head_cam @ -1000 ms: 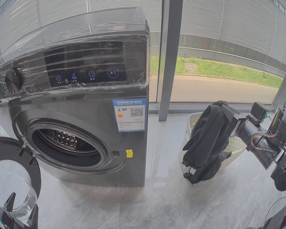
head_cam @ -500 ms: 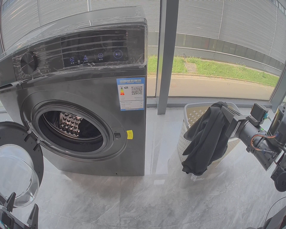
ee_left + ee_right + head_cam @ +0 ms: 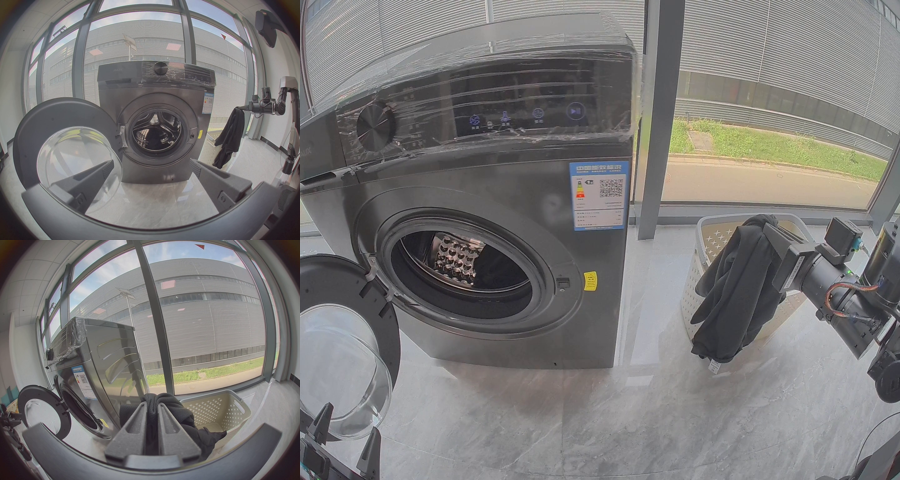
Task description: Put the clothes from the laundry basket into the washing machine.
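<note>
A grey front-loading washing machine (image 3: 487,156) stands at the left with its round door (image 3: 344,350) swung open and the drum (image 3: 465,269) dark inside. My right gripper (image 3: 770,232) is shut on a black garment (image 3: 737,294) that hangs in the air over the near rim of the cream laundry basket (image 3: 715,240). In the right wrist view the fingers (image 3: 136,430) pinch the black garment (image 3: 168,405) above the basket (image 3: 218,412). My left gripper (image 3: 153,173) is open and empty, held up at about door height, facing the machine's drum (image 3: 156,131).
A grey window post (image 3: 659,119) rises between the machine and the basket. Glass windows run behind both. Pale marble floor (image 3: 612,419) stretches in front of the machine.
The head camera has shifted, so the machine and basket sit farther right and the drum opening shows more fully. My right gripper keeps its hold on the hanging garment.
</note>
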